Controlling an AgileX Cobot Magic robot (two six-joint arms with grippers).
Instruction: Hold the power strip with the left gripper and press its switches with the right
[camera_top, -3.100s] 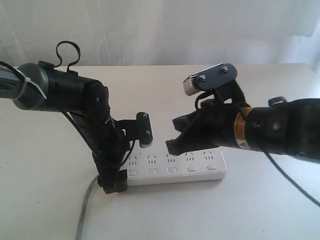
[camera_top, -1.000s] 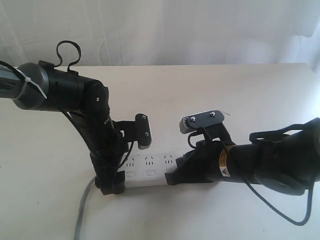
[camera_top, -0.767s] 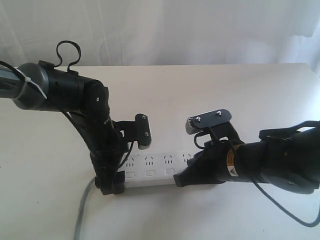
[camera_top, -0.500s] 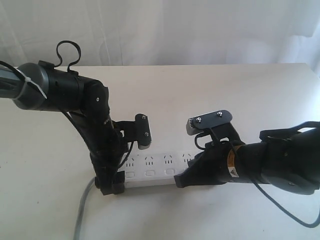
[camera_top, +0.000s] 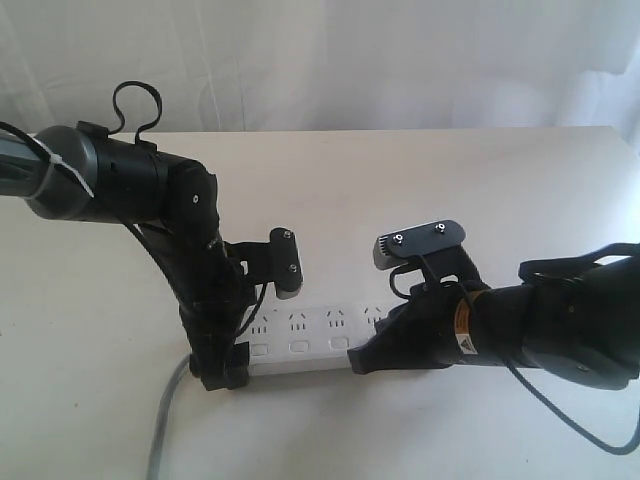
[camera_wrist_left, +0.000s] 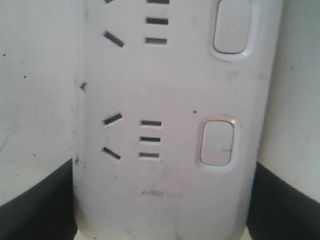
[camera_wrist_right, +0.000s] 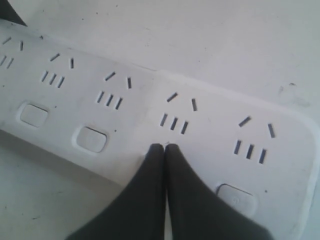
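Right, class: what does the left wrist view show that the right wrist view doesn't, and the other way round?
Only the left wrist view: the left gripper, its black jaws against both sides of the power strip at its rounded end.
Only the right wrist view: the right gripper, shut, tips down on the strip in the row of switches.
Both: the white strip, its dark socket slots and some switches.

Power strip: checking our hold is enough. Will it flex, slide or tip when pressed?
Probably stiff: the power strip is a flat moulded bar lying flush on the table. Unlikely to tip, being low and wide. Sliding seems limited, since the left claw grips one end.
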